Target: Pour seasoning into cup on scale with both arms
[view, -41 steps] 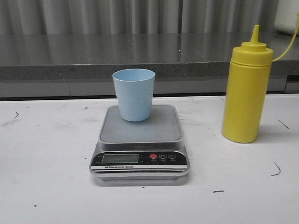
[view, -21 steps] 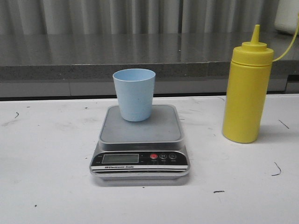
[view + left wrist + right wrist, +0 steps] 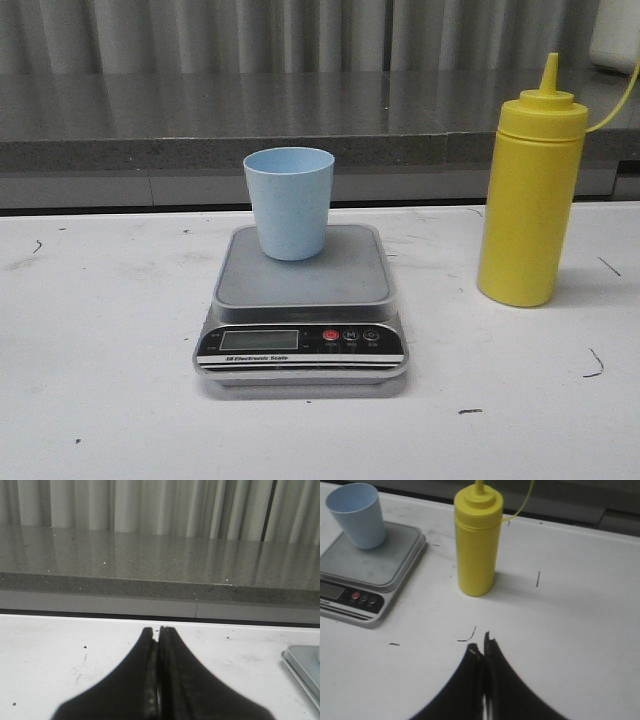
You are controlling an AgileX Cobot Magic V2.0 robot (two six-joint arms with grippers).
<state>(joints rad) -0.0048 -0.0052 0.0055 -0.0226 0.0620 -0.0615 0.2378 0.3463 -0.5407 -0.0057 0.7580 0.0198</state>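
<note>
Since both my grippers, left (image 3: pixel 159 680) and right (image 3: pixel 483 680), are pressed together holding nothing, I'm pre-grasp: tall yellow plastic squeeze bottle (image 3: pixel 529 190) stands on the white desk (image 3: pixel 100 380), right of the pale blue plastic cup (image 3: pixel 289 202) on the silver-grey scale (image 3: pixel 302 300). Next, spread and reach.

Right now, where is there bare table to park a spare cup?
Bare table left of the scale, and the strip between the scale and the yellow bottle. The blue cup takes the scale's back edge. The right gripper faces the bottle.

One of each thing on the bench.
One cup (image 3: pixel 289 202), one scale (image 3: pixel 302 308), one yellow bottle (image 3: pixel 530 190), three buttons on the scale, and two end effectors: left (image 3: pixel 158 636), right (image 3: pixel 481 651).
</note>
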